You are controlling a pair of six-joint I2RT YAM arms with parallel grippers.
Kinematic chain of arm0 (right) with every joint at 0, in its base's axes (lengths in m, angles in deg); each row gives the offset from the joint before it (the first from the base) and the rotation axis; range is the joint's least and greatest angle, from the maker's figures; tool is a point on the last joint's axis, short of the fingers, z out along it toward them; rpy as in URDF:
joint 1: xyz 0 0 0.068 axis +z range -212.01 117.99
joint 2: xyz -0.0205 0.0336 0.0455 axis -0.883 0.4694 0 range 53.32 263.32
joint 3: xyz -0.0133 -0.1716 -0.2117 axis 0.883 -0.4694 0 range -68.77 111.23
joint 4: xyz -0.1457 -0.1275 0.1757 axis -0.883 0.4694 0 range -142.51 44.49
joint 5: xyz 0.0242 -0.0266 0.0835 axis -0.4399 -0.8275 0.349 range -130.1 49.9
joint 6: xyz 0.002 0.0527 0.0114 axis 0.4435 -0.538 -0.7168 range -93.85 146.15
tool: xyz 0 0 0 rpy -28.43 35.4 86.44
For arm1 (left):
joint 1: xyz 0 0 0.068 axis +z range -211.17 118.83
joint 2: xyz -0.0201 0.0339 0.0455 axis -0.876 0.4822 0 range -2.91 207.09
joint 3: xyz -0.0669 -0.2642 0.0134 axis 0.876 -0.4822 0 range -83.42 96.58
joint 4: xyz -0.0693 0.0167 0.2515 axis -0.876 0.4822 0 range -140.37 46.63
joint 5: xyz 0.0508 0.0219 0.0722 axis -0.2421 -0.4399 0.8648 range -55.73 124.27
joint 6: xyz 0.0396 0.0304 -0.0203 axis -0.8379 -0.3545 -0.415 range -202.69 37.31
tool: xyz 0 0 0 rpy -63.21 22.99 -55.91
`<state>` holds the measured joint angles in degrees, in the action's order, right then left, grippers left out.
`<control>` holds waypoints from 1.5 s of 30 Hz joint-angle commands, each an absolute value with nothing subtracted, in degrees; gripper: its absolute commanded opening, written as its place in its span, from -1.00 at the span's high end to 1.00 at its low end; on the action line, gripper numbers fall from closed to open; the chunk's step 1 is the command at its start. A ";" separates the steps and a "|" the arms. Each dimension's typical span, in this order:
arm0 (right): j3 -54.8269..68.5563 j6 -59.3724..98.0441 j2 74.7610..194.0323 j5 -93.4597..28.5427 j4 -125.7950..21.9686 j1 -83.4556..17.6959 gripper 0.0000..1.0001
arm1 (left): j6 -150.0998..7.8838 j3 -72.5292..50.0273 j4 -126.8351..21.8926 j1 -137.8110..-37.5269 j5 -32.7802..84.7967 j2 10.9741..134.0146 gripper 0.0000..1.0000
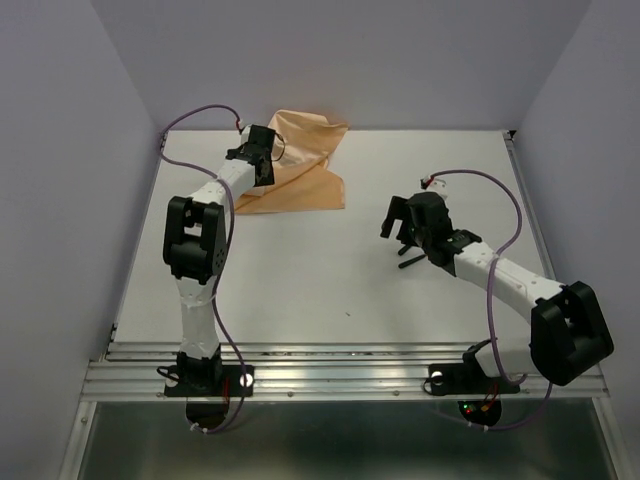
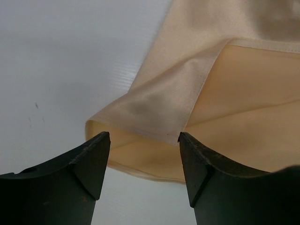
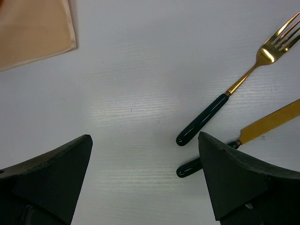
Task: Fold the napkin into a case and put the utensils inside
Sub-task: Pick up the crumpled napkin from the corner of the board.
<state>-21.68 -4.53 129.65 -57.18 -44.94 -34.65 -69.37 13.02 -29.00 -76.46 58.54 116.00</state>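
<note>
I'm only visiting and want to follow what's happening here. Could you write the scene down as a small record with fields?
Napkin: peach, rumpled and partly folded over, far left of the table
Left gripper: open, over the napkin's folded edge, holding nothing
Right gripper: open, above bare table, holding nothing
Fork: flat on the table, gold head, dark handle
Knife: beside the fork, gold blade, dark handle
Progress: fork and knife lie apart from the napkin, not inside it
</note>
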 commanded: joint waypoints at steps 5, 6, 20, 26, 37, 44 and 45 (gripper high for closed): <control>-19.03 -5.58 131.97 -55.48 -47.85 -34.85 -1.00 | -71.97 24.05 -26.82 -76.90 55.71 123.55 -0.36; -18.85 -5.58 132.33 -55.48 -47.85 -34.85 -1.00 | -72.23 24.85 -26.55 -76.81 55.98 125.22 -0.36; -17.09 -6.81 135.31 -54.87 -47.85 -34.85 -1.00 | -73.46 26.53 -25.58 -76.37 56.68 130.06 -0.09; -16.74 -7.34 135.93 -54.25 -47.94 -34.85 -1.00 | -73.72 24.69 -27.77 -76.20 55.46 128.66 0.46; -7.98 -4.53 147.33 -49.15 -50.75 -33.53 -1.00 | -72.06 19.95 -27.35 -74.88 49.93 119.10 1.00; 5.75 -1.98 162.37 -47.40 -49.61 -33.53 -1.00 | -70.47 16.08 -27.08 -74.27 47.90 113.20 1.00; 7.24 -1.97 163.95 -47.05 -49.61 -33.53 -1.00 | -70.04 15.20 -27.08 -74.27 47.63 112.76 1.00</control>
<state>1.29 -3.94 159.88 -48.81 -48.00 -33.89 -71.66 17.22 -27.32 -74.71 48.99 118.80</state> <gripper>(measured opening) 0.998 0.022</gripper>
